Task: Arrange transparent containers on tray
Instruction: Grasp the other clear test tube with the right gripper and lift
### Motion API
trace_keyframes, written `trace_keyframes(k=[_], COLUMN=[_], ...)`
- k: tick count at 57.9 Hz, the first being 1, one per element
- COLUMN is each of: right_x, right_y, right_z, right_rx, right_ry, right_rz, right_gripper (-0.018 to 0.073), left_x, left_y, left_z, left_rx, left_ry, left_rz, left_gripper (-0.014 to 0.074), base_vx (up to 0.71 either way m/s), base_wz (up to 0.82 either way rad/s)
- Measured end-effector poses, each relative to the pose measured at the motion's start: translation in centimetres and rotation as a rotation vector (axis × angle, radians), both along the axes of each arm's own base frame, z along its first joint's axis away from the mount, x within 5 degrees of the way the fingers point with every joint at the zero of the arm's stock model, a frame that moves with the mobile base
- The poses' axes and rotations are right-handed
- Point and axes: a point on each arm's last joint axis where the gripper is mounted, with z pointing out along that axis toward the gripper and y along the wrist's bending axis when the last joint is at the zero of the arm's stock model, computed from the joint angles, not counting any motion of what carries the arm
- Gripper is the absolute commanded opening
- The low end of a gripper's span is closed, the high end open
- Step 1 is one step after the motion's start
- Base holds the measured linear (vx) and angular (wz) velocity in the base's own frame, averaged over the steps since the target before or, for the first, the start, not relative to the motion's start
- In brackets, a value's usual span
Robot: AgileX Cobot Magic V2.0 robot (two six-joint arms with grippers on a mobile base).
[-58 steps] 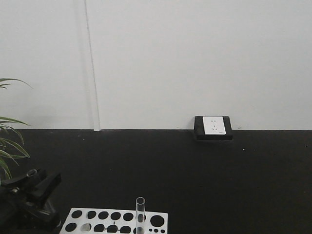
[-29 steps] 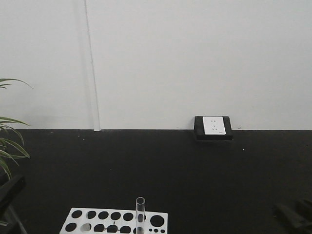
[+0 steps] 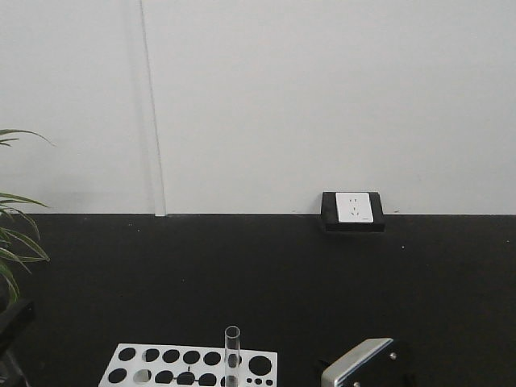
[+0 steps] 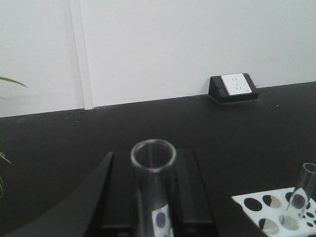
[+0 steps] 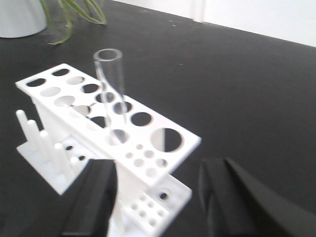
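- In the left wrist view and partly in the front view is the left gripper (image 4: 153, 165) seen. Its black matte fingers (image 4: 116, 197) are pressed against both sides of the held tube (image 4: 153, 192), a clear glass cylinder with an open round rim, kept upright.
- In the right wrist view and partly in the front view is the right gripper (image 5: 159, 173) seen. Its black fingers (image 5: 94, 202) are spread wide with nothing between them, just short of the rack (image 5: 163, 140).
- The rack is shown as white plastic, a flat top pierced with round holes of several sizes, with short pegs at its near side.
- The standing tube (image 5: 111, 84) is set upright in one hole of the rack, thin, clear and smooth.
- In the front view the rack (image 3: 193, 364) and the standing tube (image 3: 232, 355) are cut off by the lower edge, and a silver-edged black arm part (image 3: 359, 364) is seen to their right.
- The black table (image 3: 266, 274) is shown as dull and even.
- Thin green plant leaves (image 3: 16, 242) are seen at the left edge; a white pot (image 5: 19, 15) appears only in the right wrist view.
- Farthest back, a white socket (image 3: 355, 207) in a black housing is set against the plain white wall (image 3: 322, 97).
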Motion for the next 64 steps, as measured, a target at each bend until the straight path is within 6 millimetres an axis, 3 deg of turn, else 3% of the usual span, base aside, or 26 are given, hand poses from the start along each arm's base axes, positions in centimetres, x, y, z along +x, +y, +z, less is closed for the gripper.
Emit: trace_keyframes(k=[14, 31, 44, 64], right_x=[3.1, 5.7, 7.2, 7.6], right_y=[3.6, 6.2, 7.5, 7.9], right_z=[-0.3, -0.3, -1.7, -1.9], right_rx=[0.022, 0.047, 0.046, 0.052], right_ry=[-0.026, -0.044, -0.023, -0.021], right_rz=[0.031, 0.065, 0.068, 0.066], right_gripper=[0.0548, 0.0548, 0.053, 0.0382], left_x=[0.0, 0.0, 0.0, 0.0], left_y=[0.0, 0.0, 0.0, 0.0], left_z=[0.0, 0.0, 0.0, 0.0], left_rx=[0.0, 0.0, 0.0, 0.0], left_ry=[0.0, 0.0, 0.0, 0.001], left_rz=[0.0, 0.0, 0.0, 0.0], left_gripper=[0.0108, 0.0108, 0.0108, 0.0108], base_vx=[0.0, 0.0, 0.0, 0.0], base_wz=[0.0, 0.0, 0.0, 0.0])
